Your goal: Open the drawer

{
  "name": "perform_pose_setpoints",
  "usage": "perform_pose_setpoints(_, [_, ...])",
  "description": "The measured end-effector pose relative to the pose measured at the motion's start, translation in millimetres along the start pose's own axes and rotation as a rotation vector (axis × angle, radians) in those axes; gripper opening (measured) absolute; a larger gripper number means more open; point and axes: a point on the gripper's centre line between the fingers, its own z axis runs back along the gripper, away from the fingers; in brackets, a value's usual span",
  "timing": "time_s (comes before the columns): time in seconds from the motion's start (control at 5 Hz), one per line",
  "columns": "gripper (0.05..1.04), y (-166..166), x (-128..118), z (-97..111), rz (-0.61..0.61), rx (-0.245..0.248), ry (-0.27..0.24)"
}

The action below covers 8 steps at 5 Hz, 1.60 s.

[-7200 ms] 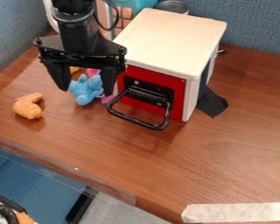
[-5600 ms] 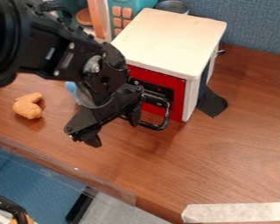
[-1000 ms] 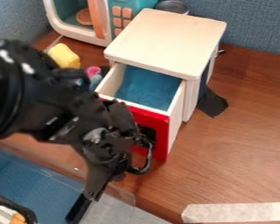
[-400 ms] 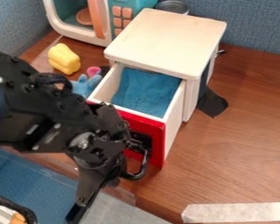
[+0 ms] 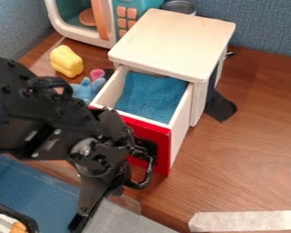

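We see the drawer (image 5: 179, 136) standing well out of the white cabinet (image 5: 172, 43), its red front facing the surface's (image 5: 233, 154) near edge. The gripper (image 5: 116, 179) is closed on the handle (image 5: 145, 179). A blue toy (image 5: 86, 89) sits just beside the drawer's left wall, while wood stretches between its right wall and the pale tape (image 5: 245, 221).

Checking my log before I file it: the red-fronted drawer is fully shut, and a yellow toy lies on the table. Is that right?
Not quite: the camera view shows the red-fronted drawer standing open, its blue lining in sight. The rest holds: a yellow toy lies on the table.
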Motion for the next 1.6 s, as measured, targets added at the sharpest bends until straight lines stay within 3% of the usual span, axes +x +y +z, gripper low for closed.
perform_pose_setpoints(0.2, [0.413, 0, -4, 1, -0.048, -0.004, 0.014])
perform_pose_setpoints(0.4, [0.734, 3, -5, 2, -0.063, 0.013, 0.021])
perform_pose_setpoints(0.6, [0.988, 3, -4, 5, -0.077, 0.014, 0.019])
perform_pose_setpoints(0.8, [1.005, 1, -2, 10, -0.078, 0.005, 0.019])
perform_pose_setpoints(1.0, [1.001, -7, 0, 27, -0.147, -0.032, -0.006])
perform_pose_setpoints(1.2, [1.001, -11, 0, 49, -0.281, -0.06, 0.016])
perform_pose_setpoints(1.4, [1.001, -16, 10, 66, -0.433, -0.026, 0.119])
perform_pose_setpoints(1.6, [1.001, -25, 20, 77, -0.519, 0.05, 0.181])
